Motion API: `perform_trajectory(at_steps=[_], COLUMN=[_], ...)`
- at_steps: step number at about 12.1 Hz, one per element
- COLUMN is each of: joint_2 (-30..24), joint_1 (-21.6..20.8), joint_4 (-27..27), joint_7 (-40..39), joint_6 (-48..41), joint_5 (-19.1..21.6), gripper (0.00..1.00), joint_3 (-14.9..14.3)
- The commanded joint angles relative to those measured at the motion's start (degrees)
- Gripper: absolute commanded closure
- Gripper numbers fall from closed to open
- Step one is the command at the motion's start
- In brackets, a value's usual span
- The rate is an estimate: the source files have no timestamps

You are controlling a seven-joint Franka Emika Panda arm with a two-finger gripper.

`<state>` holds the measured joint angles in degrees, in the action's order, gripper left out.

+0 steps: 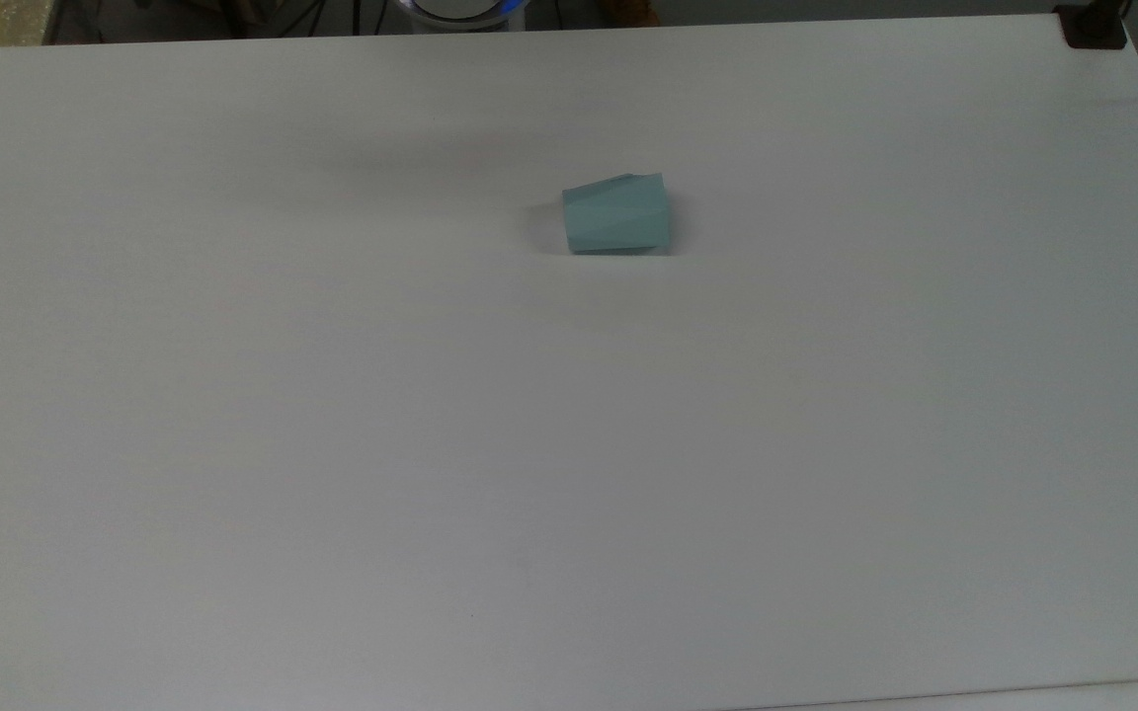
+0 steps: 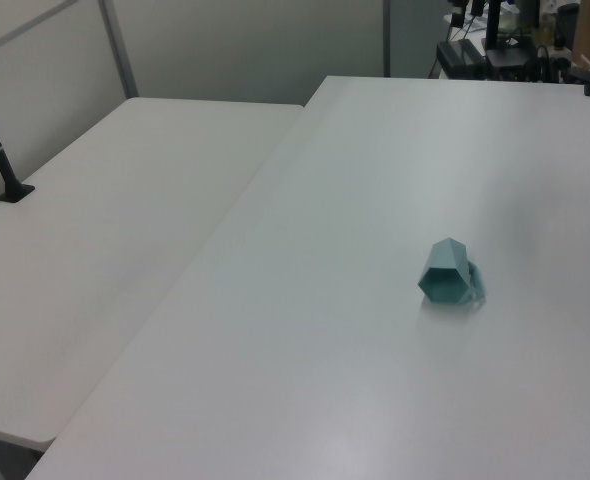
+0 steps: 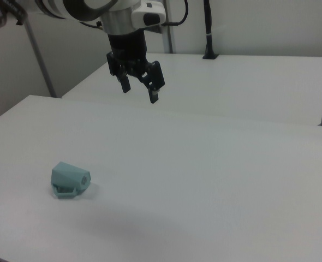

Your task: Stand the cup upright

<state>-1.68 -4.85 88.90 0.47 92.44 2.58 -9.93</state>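
One tabletop point(image 1: 233, 444) is carrying everything | one claw point(image 3: 140, 87) is hanging high with its fingers spread wide, holding nothing, well apart from its target | one cup point(image 3: 69, 181) is lying on its side near the right view's left | you're bringing the claw down across the faceted wall, then tipping the base under.

cup point(image 1: 616, 214) | pale teal, faceted | on its side | tabletop

Raised high in the right view's upper left, arm point(image 3: 68, 8) reaching in, gripper point(image 3: 140, 87) pointing down, fingers point(image 3: 154, 90) spread apart, holding nothing.
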Motion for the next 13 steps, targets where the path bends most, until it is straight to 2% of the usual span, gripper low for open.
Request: perform_trajectory(at_steps=[1,9,10,13], joint_2=[-1.66,-1.49,-1.4,-1.31], joint_1=[-1.48,-1.48,-2.44,-10.34], joint_4=[1.19,1.19,1.02,1.19], joint_7=[-4.46,-4.25,-4.07,3.28], joint_6=[-5.47,-5.7,-5.61,-5.7], joint_5=[-3.52,-3.28,-4.41,-11.0], gripper=[0.0,0.0,0.0,0.0], joint_3=[0.78,0.61,1.22,1.66])
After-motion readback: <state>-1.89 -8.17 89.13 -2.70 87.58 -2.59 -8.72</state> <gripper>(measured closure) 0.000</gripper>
